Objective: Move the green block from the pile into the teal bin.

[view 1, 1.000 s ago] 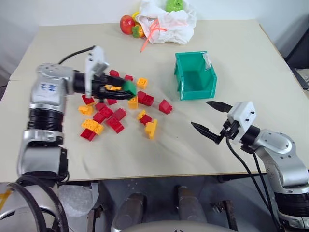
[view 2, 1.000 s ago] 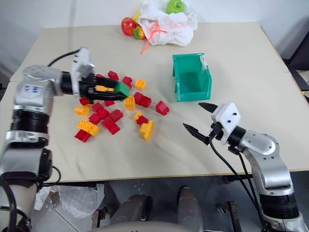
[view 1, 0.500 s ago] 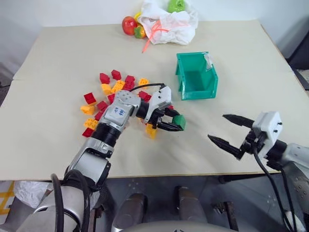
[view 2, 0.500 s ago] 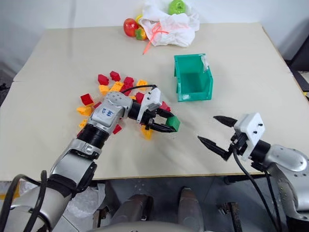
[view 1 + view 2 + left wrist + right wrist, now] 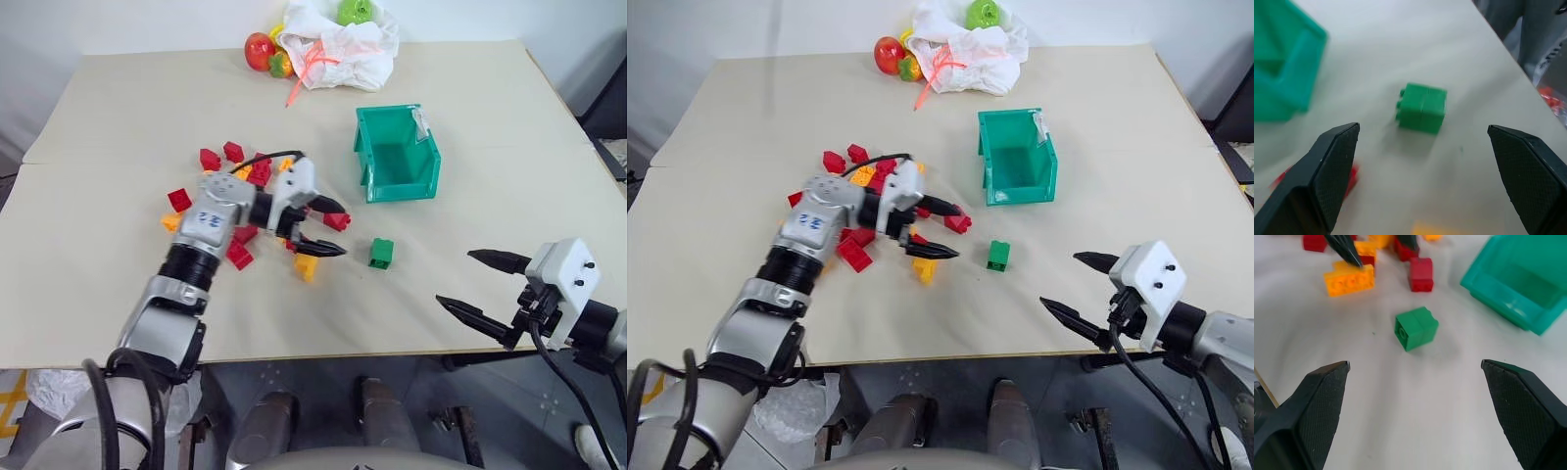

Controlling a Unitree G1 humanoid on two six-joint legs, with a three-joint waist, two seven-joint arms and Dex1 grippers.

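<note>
small dark-green studded plastic brick (image 5: 381, 253) lies free on the beige table (image 5: 509, 157), just in front of the teal plastic bin (image 5: 396, 153), off the red-and-yellow brick pile (image 5: 227, 201). left gripper (image 5: 328, 227) spread wide, empty, brick just beyond its tips. right gripper (image 5: 480, 286) also spread wide, empty, well apart.

A small green block (image 5: 998, 255) is seen lying on the table (image 5: 1136, 147), alone, just right of the pile (image 5: 877, 211) of red and yellow bricks. The teal bin (image 5: 1017, 157) is set farther away. The left gripper (image 5: 939, 228) is held wide open beside the block. The right gripper (image 5: 1076, 284) is spread open at the near right.
</note>
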